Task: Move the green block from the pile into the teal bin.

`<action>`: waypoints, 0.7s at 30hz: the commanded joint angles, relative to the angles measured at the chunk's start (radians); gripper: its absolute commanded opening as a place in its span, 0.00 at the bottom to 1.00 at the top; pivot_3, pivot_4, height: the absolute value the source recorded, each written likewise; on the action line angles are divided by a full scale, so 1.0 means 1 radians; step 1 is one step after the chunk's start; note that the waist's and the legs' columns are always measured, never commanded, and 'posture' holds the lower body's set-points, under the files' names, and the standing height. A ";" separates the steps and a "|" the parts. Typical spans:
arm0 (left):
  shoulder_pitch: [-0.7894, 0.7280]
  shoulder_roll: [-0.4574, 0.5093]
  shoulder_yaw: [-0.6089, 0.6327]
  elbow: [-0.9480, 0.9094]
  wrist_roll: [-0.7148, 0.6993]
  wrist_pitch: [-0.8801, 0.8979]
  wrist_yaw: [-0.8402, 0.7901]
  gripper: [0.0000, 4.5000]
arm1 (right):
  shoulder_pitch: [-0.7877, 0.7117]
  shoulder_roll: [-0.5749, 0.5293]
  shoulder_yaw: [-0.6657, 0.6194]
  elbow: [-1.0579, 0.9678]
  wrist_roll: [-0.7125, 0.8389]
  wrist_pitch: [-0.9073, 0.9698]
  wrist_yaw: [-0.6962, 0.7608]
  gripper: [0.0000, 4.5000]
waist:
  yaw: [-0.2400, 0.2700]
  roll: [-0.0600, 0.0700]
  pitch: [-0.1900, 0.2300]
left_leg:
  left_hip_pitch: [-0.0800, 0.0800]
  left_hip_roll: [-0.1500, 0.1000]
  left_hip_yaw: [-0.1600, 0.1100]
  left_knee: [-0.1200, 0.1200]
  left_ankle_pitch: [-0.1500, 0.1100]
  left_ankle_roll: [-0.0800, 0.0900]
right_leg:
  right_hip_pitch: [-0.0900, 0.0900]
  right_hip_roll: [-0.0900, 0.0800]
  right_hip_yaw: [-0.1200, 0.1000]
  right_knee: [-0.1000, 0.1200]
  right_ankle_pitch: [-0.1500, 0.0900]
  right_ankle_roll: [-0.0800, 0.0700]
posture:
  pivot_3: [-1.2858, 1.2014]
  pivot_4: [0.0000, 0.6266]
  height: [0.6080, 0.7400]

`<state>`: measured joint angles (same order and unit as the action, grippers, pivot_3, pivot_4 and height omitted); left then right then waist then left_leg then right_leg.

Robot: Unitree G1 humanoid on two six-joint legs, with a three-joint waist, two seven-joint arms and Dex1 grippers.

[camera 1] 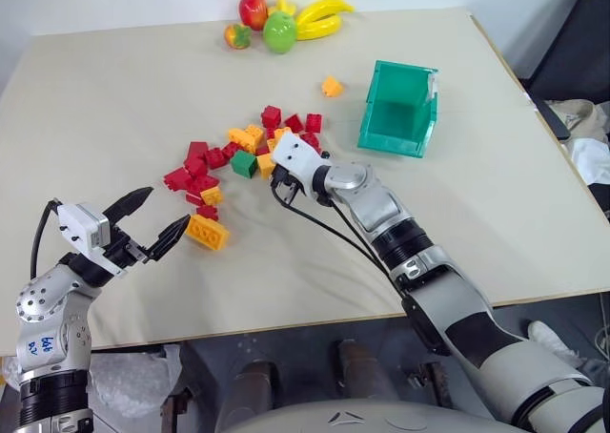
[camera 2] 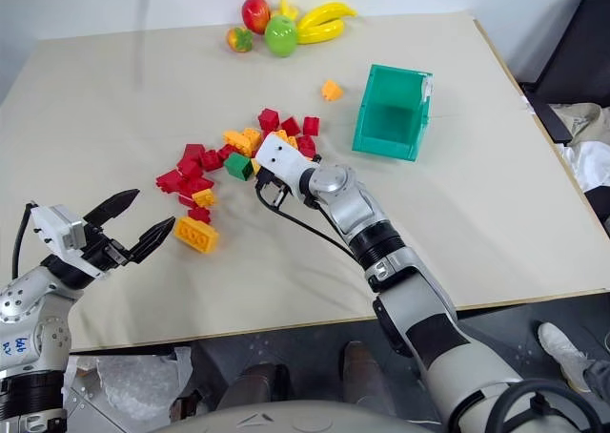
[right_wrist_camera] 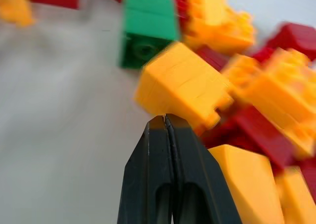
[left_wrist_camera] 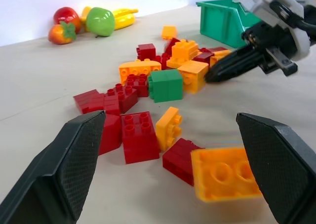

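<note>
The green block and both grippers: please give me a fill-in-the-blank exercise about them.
1. The green block lies in the ___ of bricks.
2. The right gripper is ___, its tip at a yellow brick.
3. The left gripper is ___ and holds nothing.
4. The teal bin holds ___ bricks.

Missing words: pile; shut; open; no

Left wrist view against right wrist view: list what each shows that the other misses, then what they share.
Left wrist view alone: the teal bin, the toy fruit, the left gripper with its fingers apart, and the right gripper from the side. Right wrist view alone: the right gripper's fingertips pressed together, close against a yellow brick. Both: the green block among the pile.
</note>
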<state>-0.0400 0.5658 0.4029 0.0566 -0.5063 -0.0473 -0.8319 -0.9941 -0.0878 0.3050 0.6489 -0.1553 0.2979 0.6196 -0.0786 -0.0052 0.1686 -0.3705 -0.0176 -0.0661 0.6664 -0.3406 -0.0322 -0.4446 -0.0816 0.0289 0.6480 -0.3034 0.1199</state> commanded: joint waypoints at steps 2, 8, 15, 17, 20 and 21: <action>0.021 -0.005 0.016 -0.028 -0.005 -0.022 0.001 1.00 | 0.060 -0.082 -0.046 -0.238 0.087 0.025 0.131 0.01 | -0.002 0.000 0.000 | 0.000 0.000 0.000 0.000 0.000 0.000 | 0.000 0.000 0.000 -0.001 0.000 0.000 | 0.52 0.24 1.00; 0.028 -0.004 0.007 -0.037 -0.015 -0.016 -0.017 1.00 | 0.141 -0.216 -0.083 -0.446 0.219 0.078 0.335 0.21 | -0.001 0.000 0.000 | 0.000 0.001 0.001 0.000 0.000 0.001 | 0.000 0.000 0.000 -0.001 0.000 0.000 | 0.52 0.24 1.00; 0.010 0.029 -0.002 -0.021 -0.032 0.024 -0.084 1.00 | 0.213 -0.477 -0.181 -0.554 0.336 0.098 0.521 0.72 | 0.029 0.000 0.000 | 0.000 -0.001 0.002 0.000 -0.001 0.002 | 0.000 0.000 0.001 -0.005 0.000 0.001 | 0.52 0.24 1.00; 0.002 0.033 0.003 -0.015 -0.033 0.028 -0.089 1.00 | 0.224 -0.496 -0.183 -0.566 0.337 0.104 0.513 0.86 | 0.032 0.000 0.000 | 0.000 -0.001 0.002 0.000 -0.001 0.002 | 0.000 0.000 0.001 -0.006 0.000 0.001 | 0.52 0.24 1.00; -0.012 0.040 0.004 -0.006 -0.031 0.034 -0.096 1.00 | 0.251 -0.514 -0.187 -0.615 0.346 0.141 0.502 1.00 | 0.028 0.000 0.000 | 0.001 0.001 0.004 0.000 -0.001 0.002 | 0.000 0.001 0.003 -0.006 0.000 0.001 | 0.52 0.24 1.00; -0.017 0.041 0.003 -0.002 -0.030 0.035 -0.098 1.00 | 0.258 -0.513 -0.187 -0.633 0.350 0.156 0.496 1.00 | 0.029 0.000 0.000 | 0.001 0.002 0.005 0.000 -0.001 0.002 | 0.000 0.001 0.003 -0.006 0.000 0.001 | 0.52 0.24 1.00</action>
<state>-0.0513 0.5908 0.3864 0.0549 -0.5164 -0.0091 -0.9217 -0.7316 -0.5865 0.1313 0.0772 0.1713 0.4379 1.1217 -0.0499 -0.0053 0.1689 -0.3697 -0.0154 -0.0615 0.6664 -0.3416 -0.0305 -0.4446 -0.0809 0.0318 0.6426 -0.3031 0.1206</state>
